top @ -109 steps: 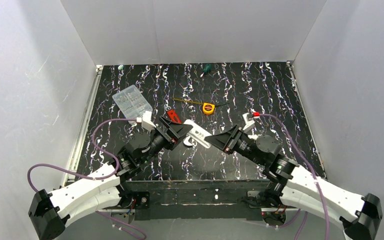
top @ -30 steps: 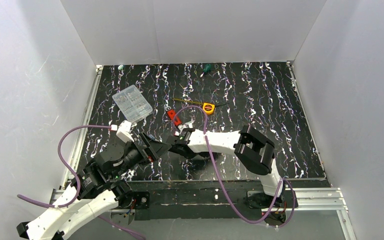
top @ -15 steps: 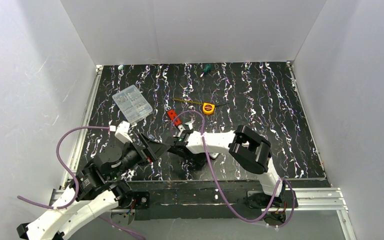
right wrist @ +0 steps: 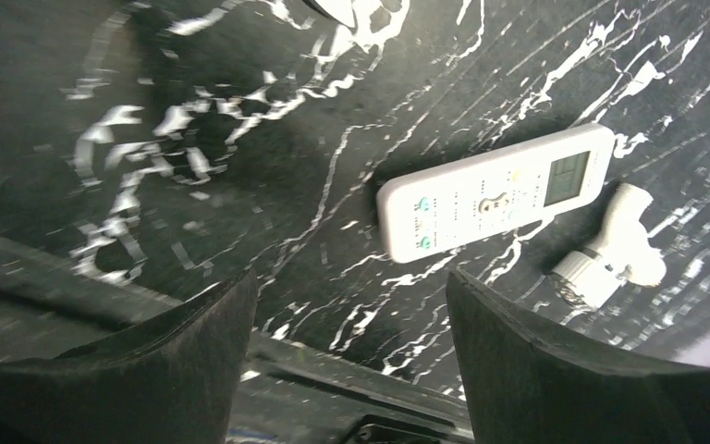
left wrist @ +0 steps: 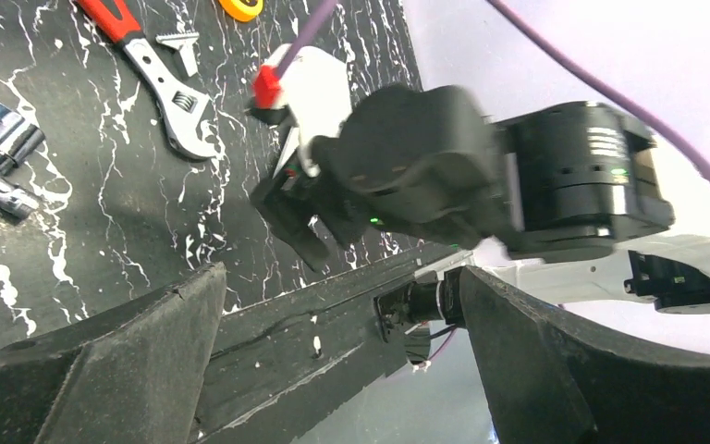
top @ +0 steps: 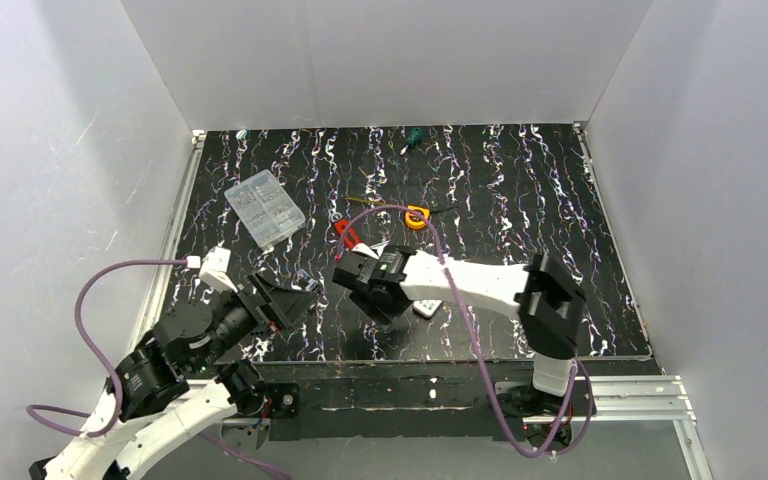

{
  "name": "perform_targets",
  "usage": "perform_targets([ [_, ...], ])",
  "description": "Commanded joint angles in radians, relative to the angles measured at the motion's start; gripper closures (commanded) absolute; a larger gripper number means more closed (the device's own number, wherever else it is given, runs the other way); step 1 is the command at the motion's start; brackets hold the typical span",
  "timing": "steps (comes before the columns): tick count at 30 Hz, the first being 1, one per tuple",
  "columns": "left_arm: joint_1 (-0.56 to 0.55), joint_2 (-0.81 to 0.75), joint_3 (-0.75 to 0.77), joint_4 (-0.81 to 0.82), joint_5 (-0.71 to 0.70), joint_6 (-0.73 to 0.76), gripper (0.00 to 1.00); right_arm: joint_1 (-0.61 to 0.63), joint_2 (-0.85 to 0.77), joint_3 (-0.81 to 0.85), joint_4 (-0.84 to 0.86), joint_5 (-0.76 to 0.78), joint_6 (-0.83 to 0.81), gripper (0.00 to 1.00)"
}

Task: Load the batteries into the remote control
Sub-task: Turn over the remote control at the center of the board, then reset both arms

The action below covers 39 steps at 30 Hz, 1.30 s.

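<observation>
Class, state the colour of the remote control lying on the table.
The remote control is white; the right wrist view shows it best.

Smooth white plastic with a faint sheen on the remote control (right wrist: 495,190), small greyish glassy display window at one end. Just beside the remote control, matt white plastic on the tap-shaped piece (right wrist: 605,250). Under the remote control, hard black table (right wrist: 240,185) veined in white, marble-like, with a dull shine. Farther from the remote control, bright bare metal on the wrench (left wrist: 171,92) with a glossy red handle, and clear glossy plastic on the compartment box (top: 264,208). Matt black, finely grained plastic on the right gripper (right wrist: 351,277) fingers (right wrist: 148,370)
</observation>
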Motion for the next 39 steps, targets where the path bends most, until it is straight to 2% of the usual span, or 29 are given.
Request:
perform_targets([
  [1,-0.004,0.010,0.059,-0.075,-0.032,0.061,0.02,0.006,-0.134,0.021,0.090,-0.128,0.034,0.17],
  [6,-0.004,0.066,0.087,-0.169,-0.019,0.090,0.02,0.003,-0.225,-0.023,0.135,-0.151,0.035,0.18],
  [10,-0.004,0.107,0.141,-0.267,-0.043,0.170,0.02,-0.044,-0.404,-0.155,0.349,-0.373,0.061,0.18],
  [12,-0.004,0.121,0.206,-0.331,-0.089,0.224,0.02,-0.089,-0.485,-0.219,0.425,-0.426,0.095,0.18],
  [19,-0.005,0.248,0.379,-0.568,-0.141,0.335,0.02,-0.339,-0.691,-0.392,0.571,-0.553,0.181,0.18],
  [23,-0.004,0.337,0.419,-0.674,-0.185,0.371,0.02,-0.510,-0.805,-0.513,0.670,-0.646,0.239,0.18],
  [29,-0.004,0.336,0.420,-0.753,-0.297,0.398,0.02,-0.693,-0.910,-0.588,0.616,-0.719,0.227,0.18],
  [32,-0.004,0.340,0.374,-0.760,-0.271,0.383,0.02,-0.732,-0.960,-0.632,0.600,-0.733,0.222,0.18],
  [36,0.006,0.427,0.334,-0.768,-0.202,0.414,0.02,-0.745,-1.004,-0.679,0.603,-0.772,0.239,0.18],
  [38,0.077,0.459,0.306,-0.737,-0.153,0.444,0.02,-0.745,-1.025,-0.687,0.615,-0.810,0.244,0.18],
  [39,0.186,0.467,0.289,-0.709,-0.070,0.461,0.02,-0.745,-1.038,-0.687,0.620,-0.816,0.247,0.18],
])
